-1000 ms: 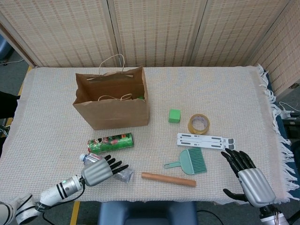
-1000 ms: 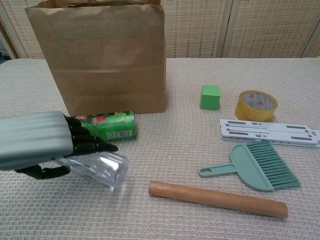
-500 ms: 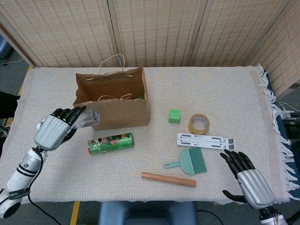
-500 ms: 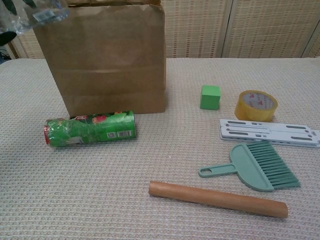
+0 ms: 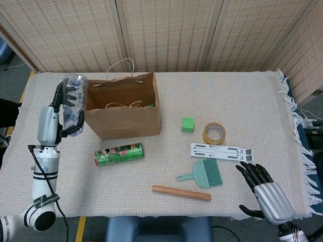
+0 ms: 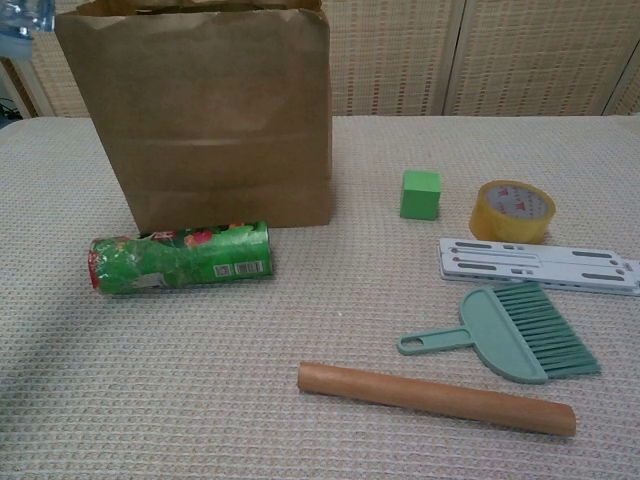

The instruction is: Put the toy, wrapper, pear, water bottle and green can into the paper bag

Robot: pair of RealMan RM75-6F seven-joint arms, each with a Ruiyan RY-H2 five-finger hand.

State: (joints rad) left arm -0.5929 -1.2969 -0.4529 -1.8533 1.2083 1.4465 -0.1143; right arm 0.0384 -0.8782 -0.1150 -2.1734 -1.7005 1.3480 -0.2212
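My left hand (image 5: 52, 119) grips the clear water bottle (image 5: 74, 103) and holds it raised, tilted, just off the left edge of the brown paper bag (image 5: 124, 120). In the chest view only a bit of the bottle (image 6: 21, 18) shows at the top left corner, beside the bag (image 6: 205, 110). The green can (image 5: 119, 154) (image 6: 180, 256) lies on its side on the cloth in front of the bag. Something green (image 5: 151, 105) peeks out inside the bag. My right hand (image 5: 266, 193) is open, fingers spread, near the front right edge, holding nothing.
Right of the bag lie a green cube (image 5: 187, 124), a tape roll (image 5: 213, 133), a white slotted bracket (image 5: 220, 150), a green hand brush (image 5: 204, 174) and a wooden rod (image 5: 181, 192). The cloth's fringed edge (image 5: 292, 126) runs down the right side.
My left hand took the bottle from the table's front and has lifted it up and back to the bag's left rim. The right hand has barely shifted.
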